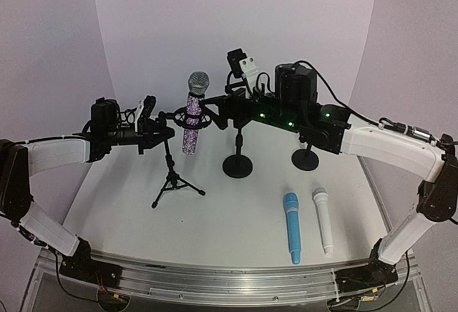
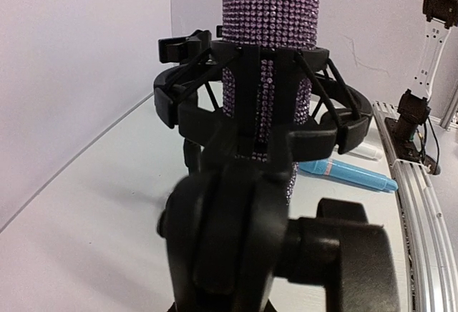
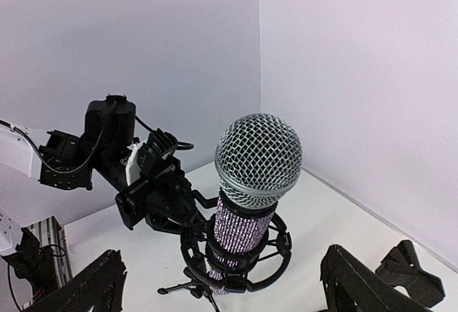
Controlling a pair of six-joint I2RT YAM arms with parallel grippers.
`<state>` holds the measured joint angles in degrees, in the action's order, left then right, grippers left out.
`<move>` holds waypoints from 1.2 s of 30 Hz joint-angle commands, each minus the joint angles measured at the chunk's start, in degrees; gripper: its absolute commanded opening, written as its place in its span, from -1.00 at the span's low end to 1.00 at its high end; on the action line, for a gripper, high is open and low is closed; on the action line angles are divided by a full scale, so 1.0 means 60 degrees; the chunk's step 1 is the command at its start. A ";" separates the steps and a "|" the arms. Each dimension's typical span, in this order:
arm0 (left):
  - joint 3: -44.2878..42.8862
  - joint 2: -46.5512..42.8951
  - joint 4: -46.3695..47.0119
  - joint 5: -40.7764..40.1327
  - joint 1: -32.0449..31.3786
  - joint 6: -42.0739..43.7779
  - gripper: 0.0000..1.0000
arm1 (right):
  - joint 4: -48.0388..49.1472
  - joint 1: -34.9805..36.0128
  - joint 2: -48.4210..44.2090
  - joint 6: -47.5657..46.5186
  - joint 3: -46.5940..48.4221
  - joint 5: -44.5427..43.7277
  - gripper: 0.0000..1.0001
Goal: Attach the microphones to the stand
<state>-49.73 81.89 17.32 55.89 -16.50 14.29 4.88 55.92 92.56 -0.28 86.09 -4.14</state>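
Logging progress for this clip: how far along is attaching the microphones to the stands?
Done: the purple microphone sits in the shock mount of the tripod stand. In hand: the left gripper is shut on that stand beside the mount; the right gripper is open, close to the microphone, holding nothing. Left: the blue microphone and white microphone lie on the table, not on any stand.

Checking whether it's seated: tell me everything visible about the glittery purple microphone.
The glittery purple microphone stands nearly upright, silver mesh head on top. Its rhinestone-look body is ringed by the black shock mount on the tripod stand, and its lower end pokes out beneath. The left gripper holds the stand beside the mount.
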 commanded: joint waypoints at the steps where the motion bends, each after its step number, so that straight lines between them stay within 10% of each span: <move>1: -0.1018 0.0397 0.0259 0.0069 0.0410 0.0645 -1.00 | 0.0014 0.0013 -0.0772 -0.0312 -0.0263 -0.0354 0.85; 36: -0.3053 0.2839 -0.1056 0.0512 0.1525 0.2086 -1.00 | 0.0008 0.0018 -0.0915 -0.0316 -0.0678 -0.0511 0.85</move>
<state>-66.54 97.22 10.47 63.06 -8.65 22.00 4.23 55.92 87.68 -1.74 81.84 -6.48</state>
